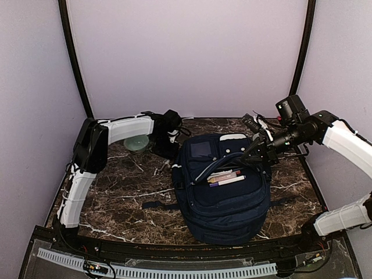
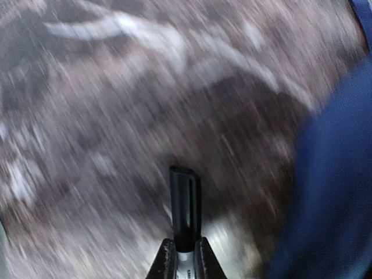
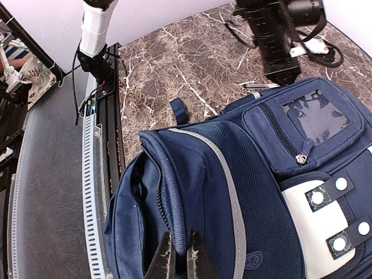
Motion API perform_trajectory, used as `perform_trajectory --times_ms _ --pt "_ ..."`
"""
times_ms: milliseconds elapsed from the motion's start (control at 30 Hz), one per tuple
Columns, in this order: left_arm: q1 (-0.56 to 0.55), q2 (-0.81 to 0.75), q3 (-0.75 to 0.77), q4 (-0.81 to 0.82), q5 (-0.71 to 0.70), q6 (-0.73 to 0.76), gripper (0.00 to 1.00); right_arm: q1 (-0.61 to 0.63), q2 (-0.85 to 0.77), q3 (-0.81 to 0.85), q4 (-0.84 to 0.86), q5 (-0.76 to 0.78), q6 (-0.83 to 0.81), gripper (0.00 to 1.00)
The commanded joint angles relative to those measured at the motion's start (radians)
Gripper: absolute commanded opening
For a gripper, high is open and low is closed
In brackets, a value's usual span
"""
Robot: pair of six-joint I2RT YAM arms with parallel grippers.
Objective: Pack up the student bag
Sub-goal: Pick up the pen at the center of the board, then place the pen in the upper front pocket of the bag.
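While flat on its back, student bag (image 1: 228, 216) lengthwise near-to-far

Left wrist view motion-blurred, marble table (image 2: 104, 99) smeared, student bag (image 2: 337, 192) a blue blur cut by right edge, black marker (image 2: 185, 200) base cut off below, pocket contents (image 1: 226, 176) too small to identify

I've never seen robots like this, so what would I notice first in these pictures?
The big navy student bag lies in the middle of the dark marble table, one pocket open with what look like markers inside. The right fingers pinch the bag's open edge. Toward the back of the table, beside the bag, the left fingers grip a black pen.
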Motion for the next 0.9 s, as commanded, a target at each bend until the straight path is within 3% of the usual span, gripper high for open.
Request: perform_trajectory --times_ms 0,167,333,500,633,867 --pt "-0.044 -0.203 -0.134 -0.108 -0.014 -0.014 0.02 -0.003 -0.036 0.008 0.061 -0.045 -0.002 0.00" --pt "-0.075 -0.399 -0.254 -0.099 -0.020 -0.012 0.03 -0.003 -0.041 0.009 0.065 -0.045 0.004 0.00" --pt "-0.133 -0.539 -0.253 -0.126 0.017 0.010 0.02 -0.003 -0.026 0.030 0.071 -0.050 0.028 0.00" --pt "-0.258 -0.712 -0.329 0.036 0.020 0.126 0.00 -0.006 -0.001 0.054 0.079 -0.029 0.056 0.00" --pt "-0.380 -0.819 -0.483 0.243 0.099 0.254 0.01 -0.012 0.016 0.067 0.083 -0.038 0.070 0.00" --pt "-0.539 -0.797 -0.506 0.422 0.239 0.331 0.01 -0.019 0.033 0.074 0.083 -0.047 0.080 0.00"
